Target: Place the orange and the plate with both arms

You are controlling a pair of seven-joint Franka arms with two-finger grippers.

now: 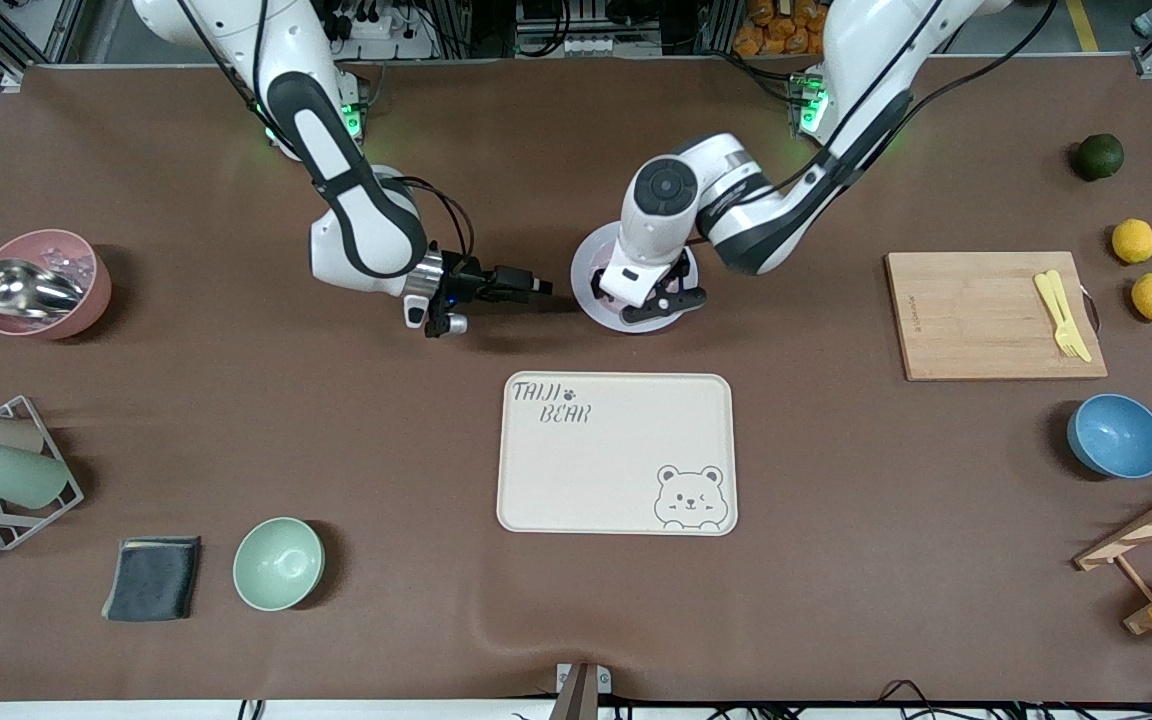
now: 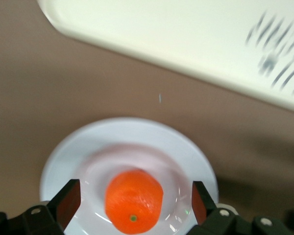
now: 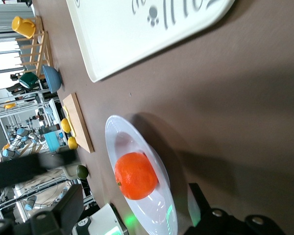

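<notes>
**Orange on the plate, both grippers spread**

The orange (image 2: 134,200) sits in the well of the pale plate (image 1: 588,277), which rests on the brown table mat (image 1: 836,560) farther from the front camera than the cream bear-printed tray (image 1: 618,452) and near the middle of the table.

The left gripper (image 1: 663,298) hangs directly over the plate, pointing down. Its jaws are released and wide apart, one dark finger pad (image 2: 68,199) on each side of the orange, neither touching the fruit.

The right gripper (image 1: 526,284) is held low just beside the plate, toward the right arm's end of the table, aimed sideways at the plate's rim. Its jaws are also released and hold nothing; the right wrist view looks between them to the plate and the orange.

A wooden cutting board (image 1: 986,315) with a yellow fork (image 1: 1063,312) lies toward the left arm's end of the table, two lemons (image 1: 1133,241) and a dark green fruit (image 1: 1099,156) beside it.
</notes>
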